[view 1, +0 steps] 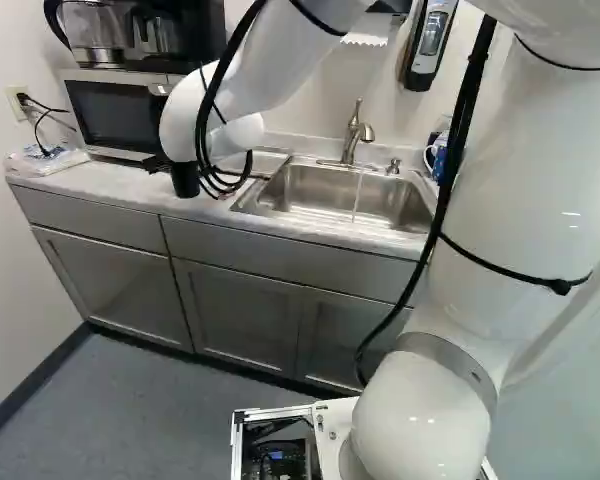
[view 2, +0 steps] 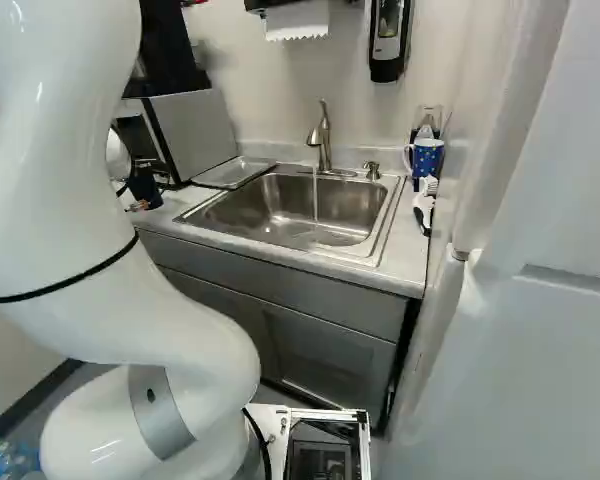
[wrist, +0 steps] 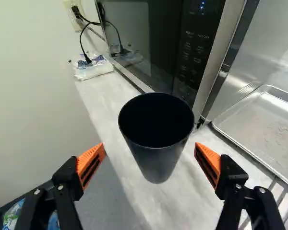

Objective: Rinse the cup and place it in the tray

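My gripper (wrist: 150,148) has its 2 fingers spread wide, 1 each side of the dark cup (wrist: 156,158), gaps showing both sides, so no grip; prob. set wide so the pads clear its walls. Cup's at 12 o'clock, upright on the counter (wrist: 105,105). Next = close on it, I reckon; hitting 1 side first could tip it. Tray (wrist: 264,129) lies at approx. 2 o'clock from the cup, beside the sink (view 2: 270,205), presumably for a short, drippy carry. Microwave (wrist: 149,43) is at 12 to 1, so I'd lift w/ care. Farthest, the tap (view 2: 322,140) runs water (view 2: 316,195) into the sink, presumably ready for rinsing.
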### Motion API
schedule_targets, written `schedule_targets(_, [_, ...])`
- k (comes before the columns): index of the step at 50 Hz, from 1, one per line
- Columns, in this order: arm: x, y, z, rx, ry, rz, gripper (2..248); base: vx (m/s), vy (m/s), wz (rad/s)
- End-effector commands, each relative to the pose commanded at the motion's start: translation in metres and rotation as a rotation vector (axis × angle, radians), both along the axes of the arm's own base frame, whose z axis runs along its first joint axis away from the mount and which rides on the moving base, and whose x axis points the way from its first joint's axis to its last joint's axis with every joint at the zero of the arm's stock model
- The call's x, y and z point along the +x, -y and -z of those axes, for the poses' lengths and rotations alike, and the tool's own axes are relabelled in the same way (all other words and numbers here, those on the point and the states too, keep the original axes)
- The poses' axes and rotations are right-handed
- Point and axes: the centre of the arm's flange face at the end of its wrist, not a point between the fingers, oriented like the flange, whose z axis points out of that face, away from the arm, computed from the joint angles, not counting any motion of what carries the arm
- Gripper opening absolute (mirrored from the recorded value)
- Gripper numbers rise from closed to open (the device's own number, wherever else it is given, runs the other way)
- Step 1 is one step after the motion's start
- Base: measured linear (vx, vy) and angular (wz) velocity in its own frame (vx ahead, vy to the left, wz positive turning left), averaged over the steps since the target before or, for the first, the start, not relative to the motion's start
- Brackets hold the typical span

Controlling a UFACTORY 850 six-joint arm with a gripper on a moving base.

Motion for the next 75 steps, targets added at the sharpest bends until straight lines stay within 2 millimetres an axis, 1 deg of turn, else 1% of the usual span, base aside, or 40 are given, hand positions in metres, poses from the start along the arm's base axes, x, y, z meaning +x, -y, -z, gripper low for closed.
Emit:
schedule_targets(44, [-0.008, 0.003, 0.022, 0.109, 0.155, 0.003, 247, 0.0, 0.0, 0.0])
schedule_targets(63, [-0.006, 0.005, 0.033, 0.15, 0.215, 0.012, 247, 0.0, 0.0, 0.0])
schedule_targets(70, [-0.005, 0.005, 0.039, 0.148, 0.214, 0.014, 247, 0.0, 0.0, 0.0])
schedule_targets(75, [-0.005, 0.005, 0.039, 0.148, 0.213, 0.014, 247, 0.0, 0.0, 0.0])
